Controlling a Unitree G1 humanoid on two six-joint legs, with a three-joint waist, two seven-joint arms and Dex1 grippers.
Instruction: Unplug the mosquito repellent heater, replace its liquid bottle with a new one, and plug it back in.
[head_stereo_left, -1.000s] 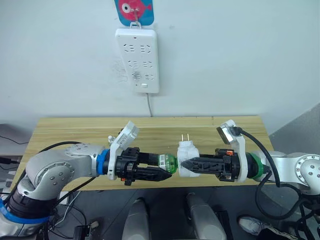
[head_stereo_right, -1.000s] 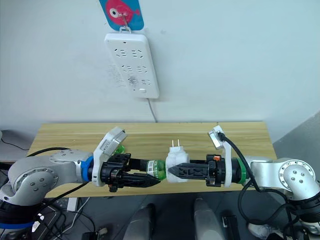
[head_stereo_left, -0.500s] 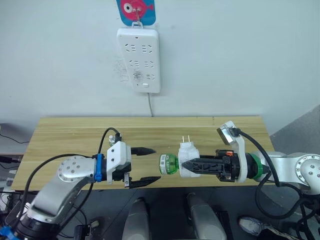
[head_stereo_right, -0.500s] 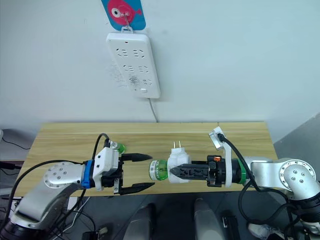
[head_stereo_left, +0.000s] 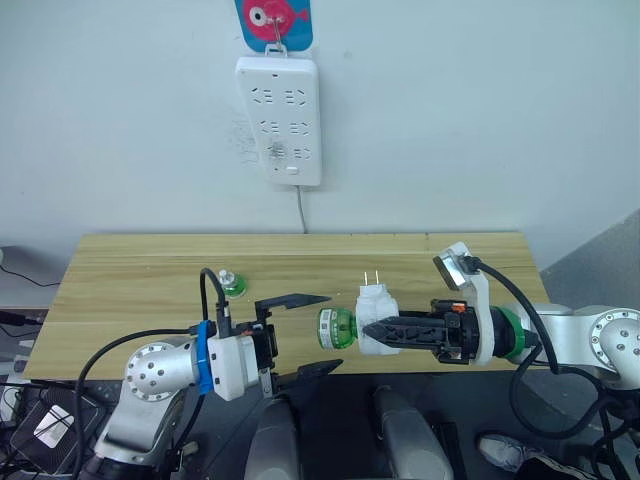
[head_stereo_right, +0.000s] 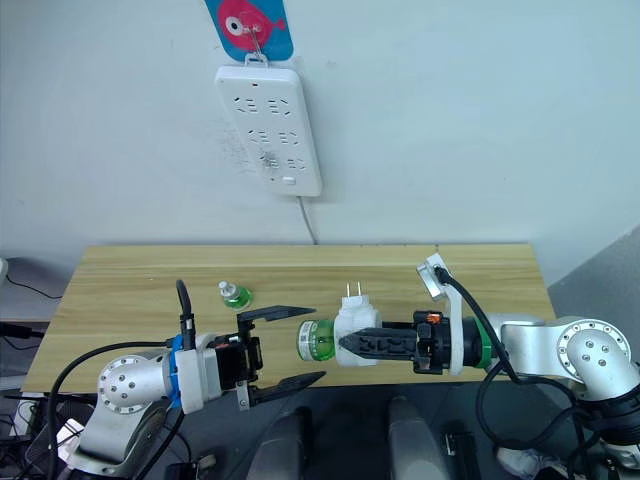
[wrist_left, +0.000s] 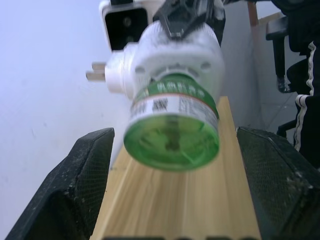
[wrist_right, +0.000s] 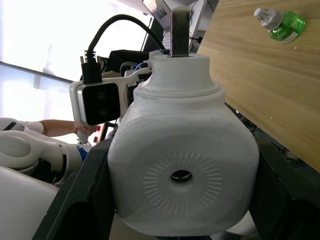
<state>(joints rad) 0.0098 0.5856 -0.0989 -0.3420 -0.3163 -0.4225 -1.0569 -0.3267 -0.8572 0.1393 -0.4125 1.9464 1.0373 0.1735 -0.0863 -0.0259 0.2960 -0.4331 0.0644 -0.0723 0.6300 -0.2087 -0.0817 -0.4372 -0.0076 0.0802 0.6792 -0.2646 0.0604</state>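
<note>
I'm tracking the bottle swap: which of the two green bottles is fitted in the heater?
The green bottle sticking out of the mosquito repellent heater that the right gripper holds; the other green bottle lies loose on the wooden table.

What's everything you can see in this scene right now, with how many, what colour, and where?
Mosquito repellent heater: one, white, clamped in the right gripper above the table's front edge, prongs up.
Green bottle: one, fitted in the heater, pointing at the left gripper.
Second green bottle: one, on the table, left part.
Table: one, light wood.
Power strip: one, white, hanging on the wall.
Left gripper: black, open, beside the fitted bottle.
Right gripper: black, shut on the heater.
</note>
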